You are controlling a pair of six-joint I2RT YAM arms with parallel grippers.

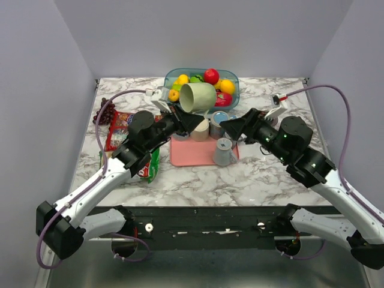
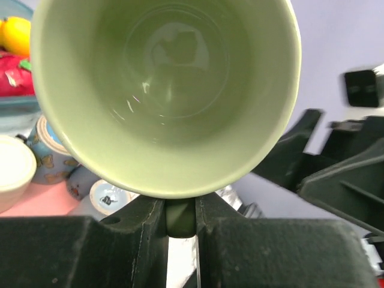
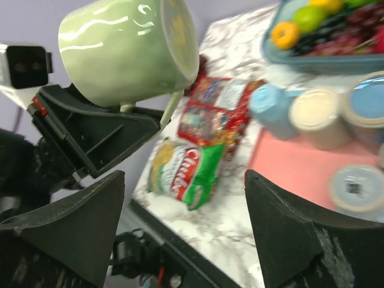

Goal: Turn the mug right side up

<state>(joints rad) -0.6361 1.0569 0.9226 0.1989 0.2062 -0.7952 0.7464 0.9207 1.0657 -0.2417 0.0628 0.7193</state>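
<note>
marble table [image 1: 270, 174] runs wide under everything, and from where i stand both arms reach in over its middle. the left arm [image 1: 114, 171] has the load. the right arm [image 1: 312, 165] hovers opposite, and the right gripper [image 3: 183, 177] is spread wide with nothing in it.

below the lifted mug sit the fruit bowl [image 1: 236, 90] and the pink tray [image 1: 186, 155], the tray crowded with a beige cup [image 1: 200, 129], a grey cup [image 1: 223, 152] and some blue ones. that crowd is my worry. if the mug comes down without a bare patch picked out, i think it clips a cup or lands half on the tray's lip and tips. the bigger risk is the hold itself. a handle is a thin, glossy thing to pinch, and as the wrist rolls, the heavy body could swing or slip through and drop onto the crockery. the two grippers are also near each other, so a careless turn might knock them together.

the mug [image 1: 199, 97] hangs in the air near the bowl's front edge, lying roughly on its side. its mouth faces back toward the left wrist, so it is not yet upright. it is pale green, shiny and empty, with a faint yellow mark on its base.

the left gripper [image 2: 180, 210] is pinched narrow on the handle [image 3: 171, 107], with just a sliver of green showing between its fingers.
</note>
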